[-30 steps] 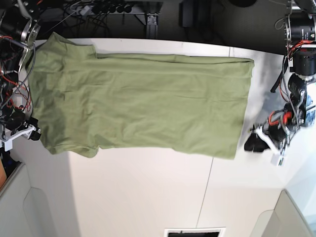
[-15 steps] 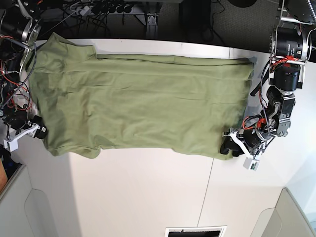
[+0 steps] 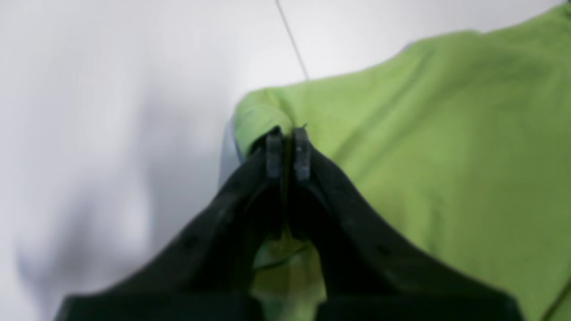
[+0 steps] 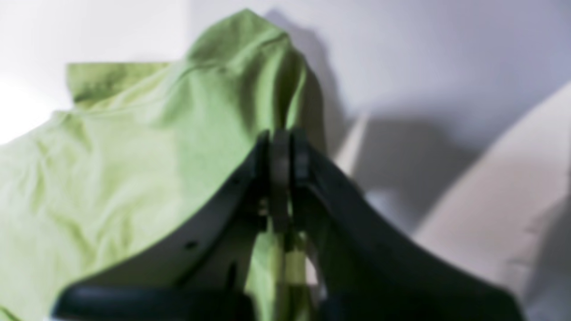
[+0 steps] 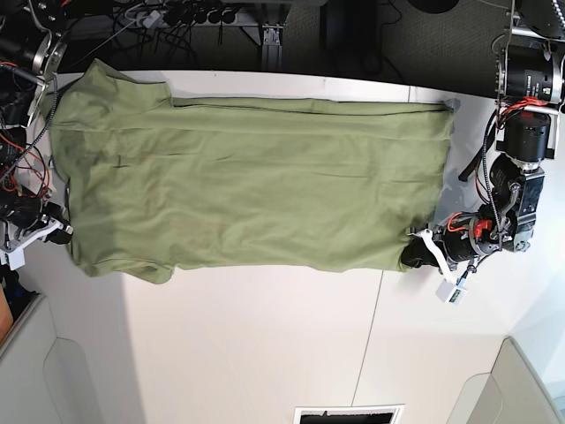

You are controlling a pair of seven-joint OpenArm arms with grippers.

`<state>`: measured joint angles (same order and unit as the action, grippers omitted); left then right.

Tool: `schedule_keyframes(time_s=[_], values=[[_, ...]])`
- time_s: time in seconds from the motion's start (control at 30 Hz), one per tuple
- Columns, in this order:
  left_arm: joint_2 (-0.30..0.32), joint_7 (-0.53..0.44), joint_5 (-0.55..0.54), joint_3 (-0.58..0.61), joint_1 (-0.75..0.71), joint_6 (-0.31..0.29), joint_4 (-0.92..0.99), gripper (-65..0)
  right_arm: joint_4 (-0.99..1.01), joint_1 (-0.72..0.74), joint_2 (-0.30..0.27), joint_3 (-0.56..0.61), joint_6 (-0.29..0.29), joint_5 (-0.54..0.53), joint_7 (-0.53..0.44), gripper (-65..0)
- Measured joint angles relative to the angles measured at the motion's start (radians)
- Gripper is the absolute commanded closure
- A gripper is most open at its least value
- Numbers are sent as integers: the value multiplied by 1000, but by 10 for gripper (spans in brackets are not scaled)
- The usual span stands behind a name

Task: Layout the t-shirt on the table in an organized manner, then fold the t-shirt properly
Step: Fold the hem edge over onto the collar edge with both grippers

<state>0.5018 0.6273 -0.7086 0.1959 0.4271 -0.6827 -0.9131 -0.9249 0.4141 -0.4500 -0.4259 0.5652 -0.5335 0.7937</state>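
Observation:
The olive-green t-shirt [image 5: 256, 185] lies spread flat across the back half of the white table [image 5: 265, 344], long side running left to right. My left gripper [image 5: 413, 256] is at the shirt's lower right corner. In the left wrist view, the left gripper [image 3: 287, 149] is shut on that folded corner of the t-shirt [image 3: 424, 133]. My right gripper [image 5: 64, 231] is at the shirt's lower left edge. In the right wrist view, the right gripper [image 4: 281, 154] is shut on a raised pinch of the t-shirt [image 4: 134, 156].
A thin dark seam [image 5: 366, 344] crosses the table in front of the shirt. A dark slot [image 5: 349, 415] sits at the front edge. Cables and equipment [image 5: 194, 16] lie beyond the back edge. Pale panels [image 5: 53, 380] flank the front corners.
Both grippers came in from beside the shirt to its lower corners and closed on the cloth. The lower right corner is now bunched slightly at the left gripper.

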Motion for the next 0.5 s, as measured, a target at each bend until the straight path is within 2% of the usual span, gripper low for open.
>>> schedule_keyframes(time_s=[0.1, 0.2, 0.33, 0.5], values=[[30, 66, -106, 3, -23, -3, -81, 0, -1, -2, -35, 0, 13, -55, 69, 0], [96, 110, -167, 3, -75, -6, -180, 0, -9, -39, -77, 1, 18, -143, 76, 0], [186, 159, -216, 4, -182, -6, -314, 0, -49, -113, -125, 2, 19, -193, 83, 0], [250, 177, -270, 5, -291, -7, -502, 0, -169, -201, -129, 3, 20, -204, 88, 0]])
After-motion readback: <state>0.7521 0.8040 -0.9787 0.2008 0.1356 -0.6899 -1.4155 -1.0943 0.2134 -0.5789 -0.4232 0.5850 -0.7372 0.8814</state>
